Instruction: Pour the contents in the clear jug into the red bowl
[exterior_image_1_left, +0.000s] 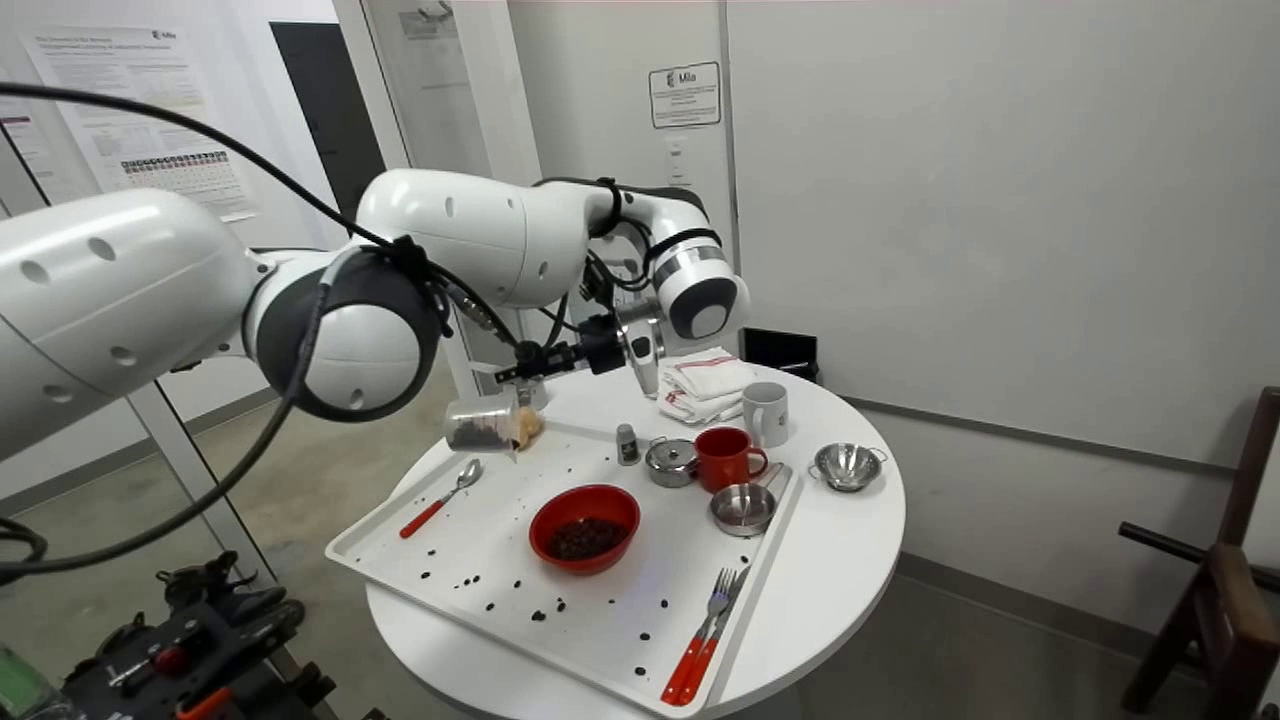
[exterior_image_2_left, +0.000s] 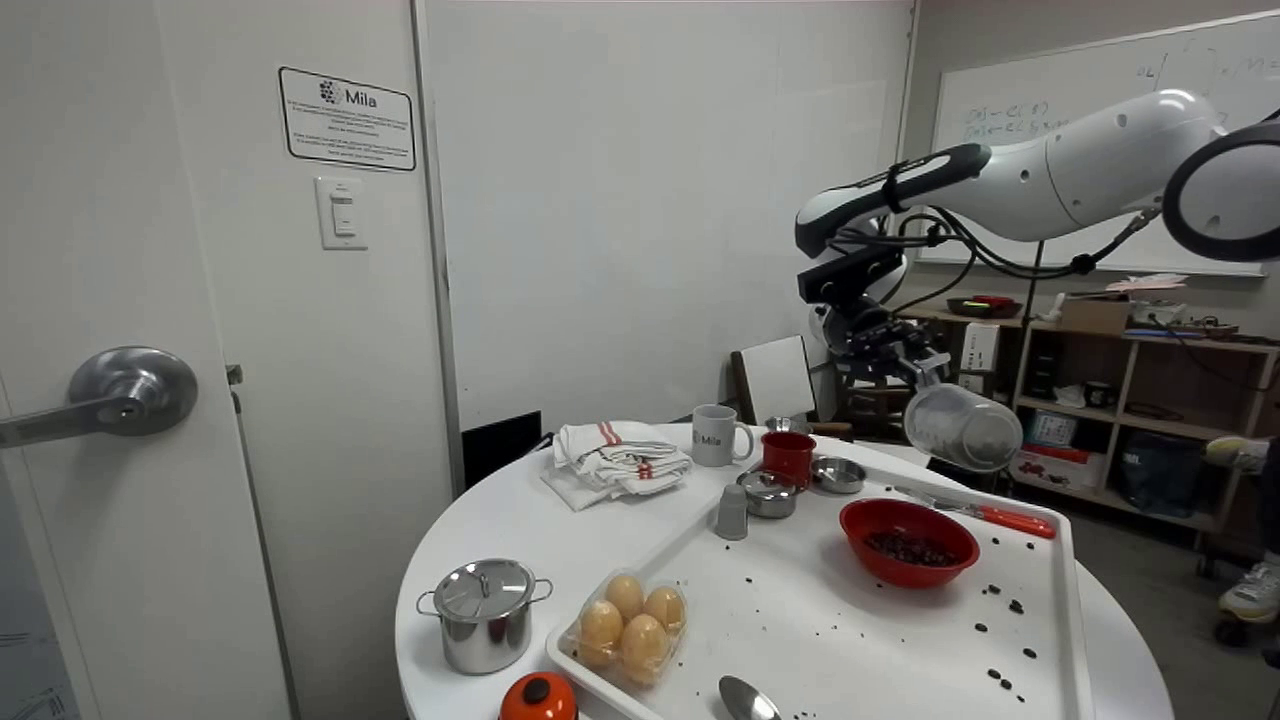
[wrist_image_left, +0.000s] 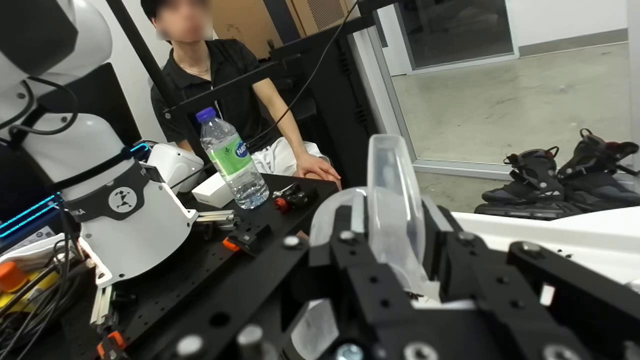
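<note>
The clear jug (exterior_image_1_left: 480, 420) hangs in the air, tipped nearly onto its side. It also shows in an exterior view (exterior_image_2_left: 963, 430) and in the wrist view (wrist_image_left: 325, 215). My gripper (wrist_image_left: 395, 210) is shut on its handle, which stands between the fingers. In both exterior views the gripper (exterior_image_1_left: 518, 374) (exterior_image_2_left: 922, 366) is above the jug. A dark patch shows in the jug's lower part; I cannot tell if it is contents. The red bowl (exterior_image_1_left: 577, 500) (exterior_image_2_left: 905, 575) stands upright on the tray with dark beans inside, apart from the jug.
The white tray (exterior_image_1_left: 470, 600) carries scattered beans, a spoon (exterior_image_1_left: 440, 500), fork and knife (exterior_image_1_left: 700, 645), egg pack (exterior_image_2_left: 630, 630), grey shaker (exterior_image_1_left: 627, 445), metal pots (exterior_image_1_left: 670, 462) and a red mug (exterior_image_1_left: 725, 460). A grey mug (exterior_image_1_left: 766, 412), towels (exterior_image_1_left: 705, 385) and a colander (exterior_image_1_left: 847, 467) stand beyond it.
</note>
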